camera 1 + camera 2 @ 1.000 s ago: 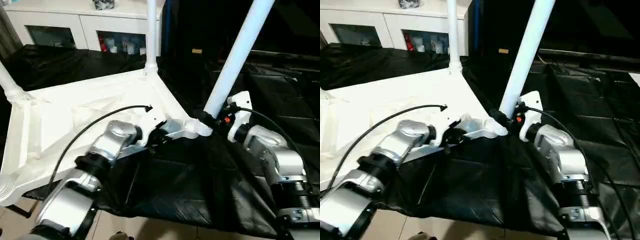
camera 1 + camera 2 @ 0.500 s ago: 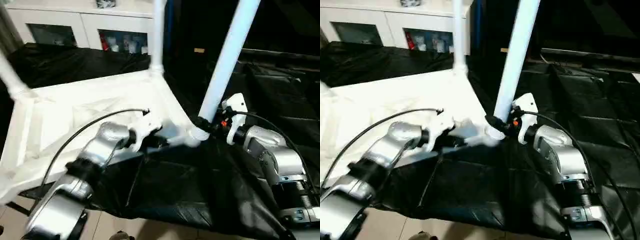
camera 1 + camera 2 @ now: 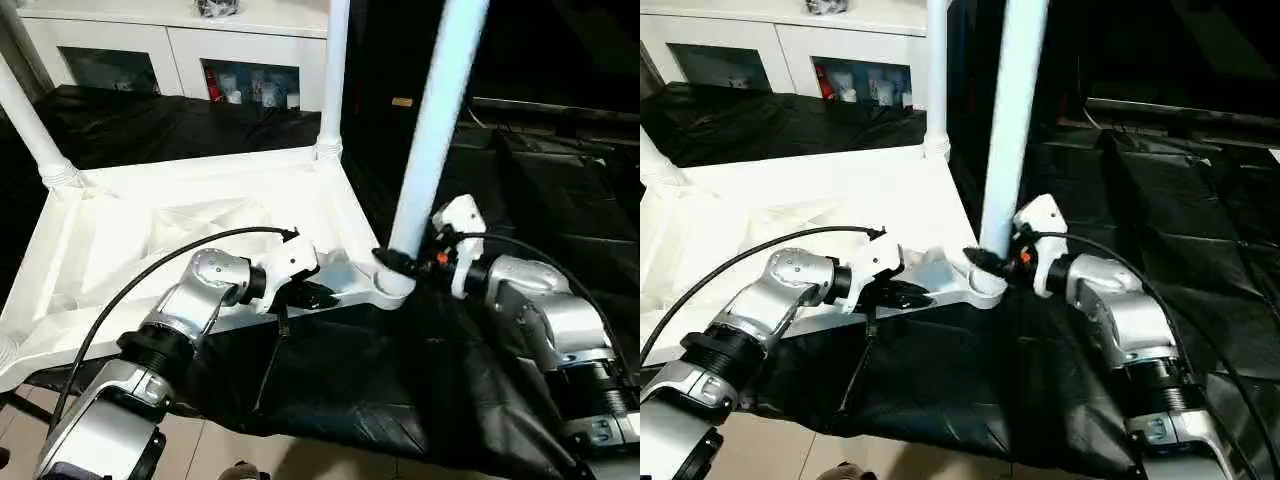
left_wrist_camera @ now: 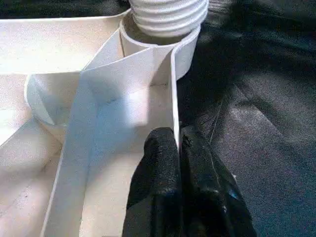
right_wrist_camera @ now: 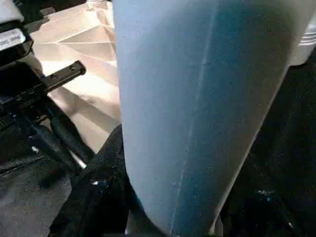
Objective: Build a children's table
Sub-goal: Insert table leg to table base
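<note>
Three legs (image 3: pixel 436 120) stand in corner sockets (image 3: pixel 392 283).

Upturned table top (image 3: pixel 150 215) on a sheet (image 3: pixel 380 390), legs pointing up.
Near-right leg (image 3: pixel 435 120) stands in its corner socket (image 3: pixel 385 285); another leg (image 3: pixel 332 75) rises behind, a third (image 3: pixel 30 125) far left; cabinet (image 3: pixel 180 45) beyond.

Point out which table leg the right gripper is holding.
The near leg, standing in the corner socket closest to the robot; the right gripper clasps its base. The other legs stand untouched.
</note>
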{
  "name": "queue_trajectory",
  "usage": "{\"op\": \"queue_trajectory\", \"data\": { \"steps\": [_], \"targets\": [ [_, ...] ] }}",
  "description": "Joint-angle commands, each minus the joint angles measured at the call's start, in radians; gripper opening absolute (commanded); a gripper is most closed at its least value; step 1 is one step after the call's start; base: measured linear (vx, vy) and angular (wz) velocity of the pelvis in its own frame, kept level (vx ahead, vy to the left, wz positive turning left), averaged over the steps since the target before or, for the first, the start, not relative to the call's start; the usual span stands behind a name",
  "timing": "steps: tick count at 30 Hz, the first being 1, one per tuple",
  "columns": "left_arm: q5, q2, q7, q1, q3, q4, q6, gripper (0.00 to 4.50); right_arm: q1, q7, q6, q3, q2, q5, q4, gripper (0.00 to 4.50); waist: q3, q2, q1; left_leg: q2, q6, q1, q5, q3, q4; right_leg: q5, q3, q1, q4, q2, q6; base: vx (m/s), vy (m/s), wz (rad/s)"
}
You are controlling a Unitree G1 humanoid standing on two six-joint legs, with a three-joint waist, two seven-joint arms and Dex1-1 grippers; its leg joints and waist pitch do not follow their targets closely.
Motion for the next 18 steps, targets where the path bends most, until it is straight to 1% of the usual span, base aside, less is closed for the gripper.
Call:
{"op": "queue_trajectory", "data": {
  "steps": [1,2,4,7,8,10,13,17,18],
  "targets": [
    [-0.015,-0.015,-0.014,0.01,0.01,0.004,-0.022,0.0,-0.002,0.009,0.008,0.0,-0.009,0.002,0.004,1.91,-0.071,-0.011,0.0,0.02,0.014,0.013,-0.18,-0.01,-0.069,-0.177,0.035,0.048,-0.073,-0.056,-0.215,0.0,0.0,0.0],
    [-0.017,-0.016,-0.015,0.011,0.012,0.006,-0.025,0.0,-0.006,0.009,0.007,0.0,-0.003,0.001,0.013,1.91,-0.071,-0.009,0.0,0.02,0.013,0.013,-0.18,-0.01,-0.069,-0.179,0.035,0.048,-0.073,-0.057,-0.216,0.0,0.0,0.0],
    [-0.018,-0.017,-0.016,0.011,0.012,0.006,-0.027,0.0,-0.008,0.008,0.006,-0.001,0.001,0.0,0.02,1.91,-0.07,-0.01,-0.001,0.019,0.012,0.012,-0.183,-0.01,-0.069,-0.179,0.035,0.048,-0.073,-0.056,-0.214,0.0,0.0,0.0],
    [-0.018,-0.019,-0.019,0.013,0.011,0.005,-0.027,0.0,-0.029,-0.009,-0.025,-0.001,0.022,-0.017,0.078,1.91,-0.071,-0.01,-0.003,0.019,0.008,0.013,-0.194,-0.01,-0.069,-0.199,0.035,0.047,-0.075,-0.058,-0.214,0.0,0.0,0.0],
    [-0.018,-0.019,-0.019,0.012,0.011,0.006,-0.028,0.0,-0.033,-0.012,-0.029,-0.001,0.025,-0.018,0.087,1.91,-0.07,-0.009,-0.003,0.019,0.007,0.013,-0.194,-0.01,-0.069,-0.204,0.035,0.046,-0.076,-0.057,-0.214,0.0,0.0,0.0],
    [-0.017,-0.02,-0.019,0.011,0.011,0.007,-0.028,0.0,-0.039,-0.017,-0.034,-0.007,0.033,-0.014,0.106,1.91,-0.07,-0.009,-0.004,0.019,0.007,0.013,-0.192,-0.01,-0.069,-0.201,0.035,0.047,-0.076,-0.057,-0.214,0.0,0.0,0.0],
    [-0.015,-0.023,-0.017,0.008,0.011,0.01,-0.031,0.0,-0.055,-0.034,-0.055,-0.022,0.051,-0.009,0.168,1.91,-0.07,-0.009,-0.004,0.02,0.009,0.013,-0.191,-0.01,-0.069,-0.189,0.035,0.046,-0.075,-0.057,-0.221,0.0,0.0,0.0],
    [-0.011,-0.026,-0.008,0.008,0.014,0.01,-0.032,0.0,-0.045,-0.03,-0.061,-0.047,0.06,0.011,0.205,1.9,-0.068,-0.009,-0.004,0.02,0.007,0.015,-0.209,-0.01,-0.071,-0.223,0.035,0.046,-0.078,-0.058,-0.214,0.0,0.0,0.0],
    [-0.011,-0.026,-0.007,0.008,0.014,0.009,-0.032,0.0,-0.04,-0.029,-0.062,-0.05,0.06,0.013,0.206,1.9,-0.068,-0.007,-0.004,0.02,0.005,0.015,-0.213,-0.011,-0.072,-0.232,0.035,0.045,-0.079,-0.059,-0.212,0.0,0.0,0.0]
  ]
}}
